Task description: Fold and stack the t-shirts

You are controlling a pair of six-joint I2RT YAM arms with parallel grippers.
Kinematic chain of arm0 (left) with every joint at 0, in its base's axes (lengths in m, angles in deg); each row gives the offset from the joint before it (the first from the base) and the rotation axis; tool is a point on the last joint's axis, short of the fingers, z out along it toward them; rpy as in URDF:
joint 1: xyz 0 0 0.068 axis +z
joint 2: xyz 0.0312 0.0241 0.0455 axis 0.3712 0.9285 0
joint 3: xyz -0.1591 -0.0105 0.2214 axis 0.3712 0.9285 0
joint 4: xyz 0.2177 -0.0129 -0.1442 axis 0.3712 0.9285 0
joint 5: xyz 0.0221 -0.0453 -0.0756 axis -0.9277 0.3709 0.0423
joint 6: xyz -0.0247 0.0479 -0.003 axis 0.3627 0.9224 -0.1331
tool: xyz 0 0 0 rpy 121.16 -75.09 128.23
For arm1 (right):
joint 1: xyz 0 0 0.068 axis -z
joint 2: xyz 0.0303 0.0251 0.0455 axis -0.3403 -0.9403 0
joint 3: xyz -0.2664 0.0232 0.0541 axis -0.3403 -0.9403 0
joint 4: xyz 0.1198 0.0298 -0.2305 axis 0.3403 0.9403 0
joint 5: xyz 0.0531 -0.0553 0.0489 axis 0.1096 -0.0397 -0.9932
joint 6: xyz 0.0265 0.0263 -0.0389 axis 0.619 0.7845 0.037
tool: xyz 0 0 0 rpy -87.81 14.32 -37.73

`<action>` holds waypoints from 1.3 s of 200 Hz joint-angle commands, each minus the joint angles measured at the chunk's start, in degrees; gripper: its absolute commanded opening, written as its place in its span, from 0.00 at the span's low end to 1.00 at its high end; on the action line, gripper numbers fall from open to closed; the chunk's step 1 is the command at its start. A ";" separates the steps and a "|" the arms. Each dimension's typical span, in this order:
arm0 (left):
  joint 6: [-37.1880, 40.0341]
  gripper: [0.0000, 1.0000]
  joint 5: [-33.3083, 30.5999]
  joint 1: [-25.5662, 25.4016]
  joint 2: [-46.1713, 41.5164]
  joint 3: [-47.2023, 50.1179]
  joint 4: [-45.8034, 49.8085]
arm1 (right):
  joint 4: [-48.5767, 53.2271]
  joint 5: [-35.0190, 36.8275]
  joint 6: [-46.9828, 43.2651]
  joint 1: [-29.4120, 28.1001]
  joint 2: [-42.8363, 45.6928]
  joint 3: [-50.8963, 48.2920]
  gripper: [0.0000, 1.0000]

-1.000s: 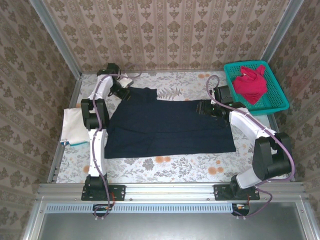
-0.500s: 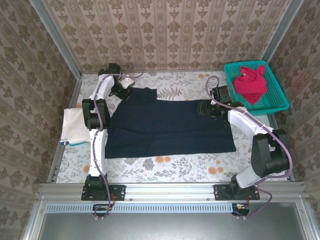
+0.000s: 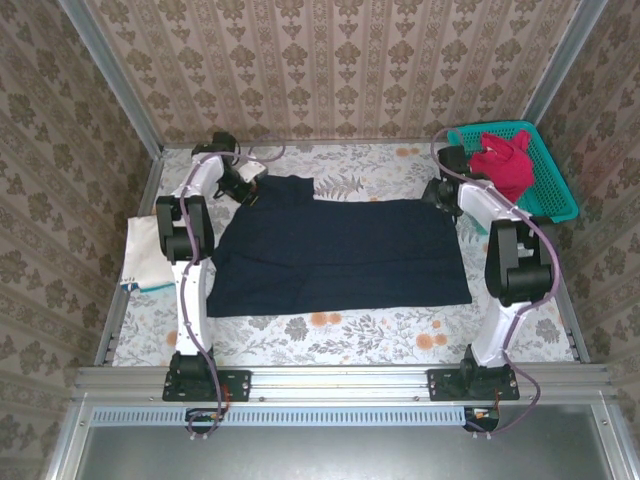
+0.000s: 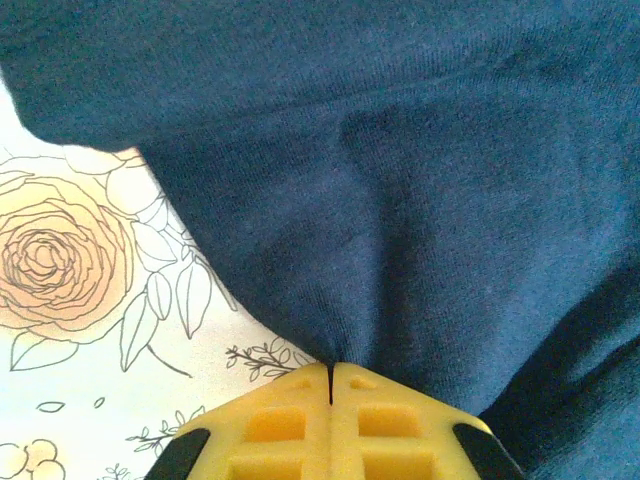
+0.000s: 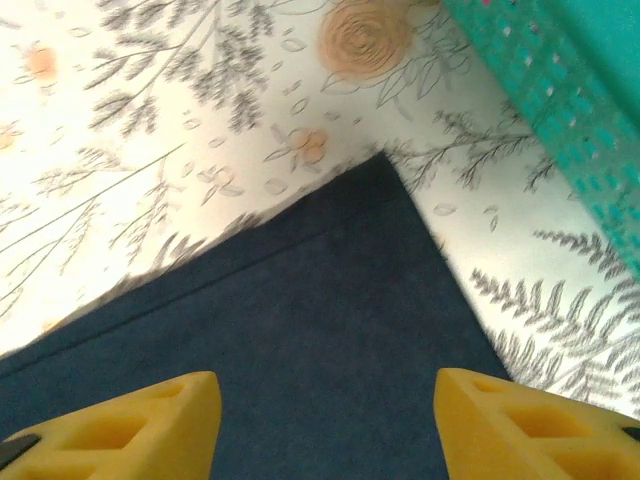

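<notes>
Progress is judged early: at the left edge of the table [image 3: 350, 335] a cream-white shirt [image 3: 150, 252] is seen folded, so one is counted as done. Next, the left gripper [image 4: 330, 372] is pinched shut on the far left corner of the navy shirt [image 3: 340, 255], which is spread flat across the table's middle. Its far right corner is straddled by the right gripper [image 5: 327, 395], jaws apart and nothing gripped. A red shirt [image 3: 498, 165] is left crumpled in the teal basket [image 3: 552, 195] at the far right corner, so two folds and the stacking are thought to remain
</notes>
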 commanded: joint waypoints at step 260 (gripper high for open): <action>0.99 0.00 0.60 2.97 -2.47 1.78 -6.97 | 23.46 3.39 6.31 -0.05 -31.46 39.00 0.35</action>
